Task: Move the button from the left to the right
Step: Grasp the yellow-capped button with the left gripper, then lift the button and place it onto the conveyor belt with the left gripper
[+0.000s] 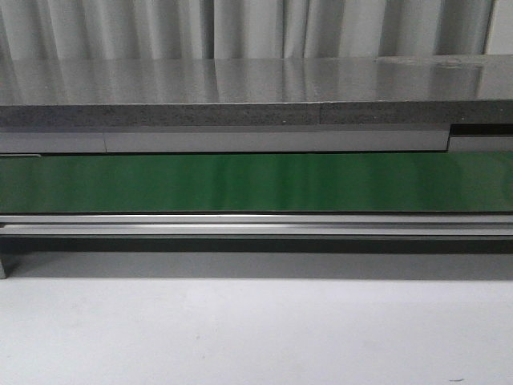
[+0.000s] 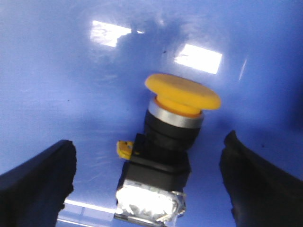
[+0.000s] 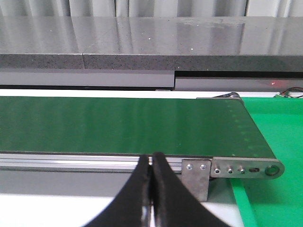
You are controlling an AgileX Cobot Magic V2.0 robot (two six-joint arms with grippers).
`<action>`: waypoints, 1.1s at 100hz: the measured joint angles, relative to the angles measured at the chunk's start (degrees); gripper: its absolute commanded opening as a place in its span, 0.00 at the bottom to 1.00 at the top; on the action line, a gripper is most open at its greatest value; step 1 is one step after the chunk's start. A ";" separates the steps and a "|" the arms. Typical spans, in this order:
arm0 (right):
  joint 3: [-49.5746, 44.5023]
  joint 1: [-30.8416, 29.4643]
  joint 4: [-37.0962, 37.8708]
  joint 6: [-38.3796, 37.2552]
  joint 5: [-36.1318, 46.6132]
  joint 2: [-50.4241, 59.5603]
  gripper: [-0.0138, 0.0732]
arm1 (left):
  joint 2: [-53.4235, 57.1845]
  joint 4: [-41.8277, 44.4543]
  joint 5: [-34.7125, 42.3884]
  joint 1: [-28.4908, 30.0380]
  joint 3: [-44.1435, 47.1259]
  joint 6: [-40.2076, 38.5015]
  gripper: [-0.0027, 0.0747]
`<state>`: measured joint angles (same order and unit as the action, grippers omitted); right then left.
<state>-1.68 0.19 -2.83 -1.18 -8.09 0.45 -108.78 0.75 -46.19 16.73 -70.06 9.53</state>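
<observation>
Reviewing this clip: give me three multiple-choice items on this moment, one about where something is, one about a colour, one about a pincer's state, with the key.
1. Where does the button sit relative to the left pincer?
A. Between its two open fingers
B. Outside both fingers
C. On the conveyor belt

2. What colour is the button's round cap?
A. Red
B. Yellow-orange
C. White

3. How does the right pincer stand?
A. Wide open
B. Shut on the button
C. Shut with nothing in it

Key: 1 A, the left wrist view shows a dark finger on either side of it, apart from it. 2 B, the cap is yellow-orange against the blue surface. 3 C, its fingertips meet in front of the green belt.
</observation>
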 measured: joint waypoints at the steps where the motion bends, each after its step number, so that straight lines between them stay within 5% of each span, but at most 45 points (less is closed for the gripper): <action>1: 0.00 0.00 0.00 0.00 0.00 0.00 0.08 | -0.14 0.00 0.00 0.00 0.00 0.00 0.80; 16: 0.00 0.00 0.00 0.00 0.00 0.00 0.08 | -0.80 0.23 0.08 0.14 -0.13 0.00 0.73; 64: 0.00 0.00 0.00 0.00 0.00 0.00 0.08 | -0.94 0.13 -1.68 0.14 -1.10 0.04 0.08; 110: 0.00 0.00 0.00 0.00 0.00 0.00 0.08 | 5.01 -1.23 -12.29 -2.12 -12.60 0.17 0.04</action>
<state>-1.68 0.19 -2.83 -1.18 -8.09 0.45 -103.76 -0.48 -58.48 14.61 -82.66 9.70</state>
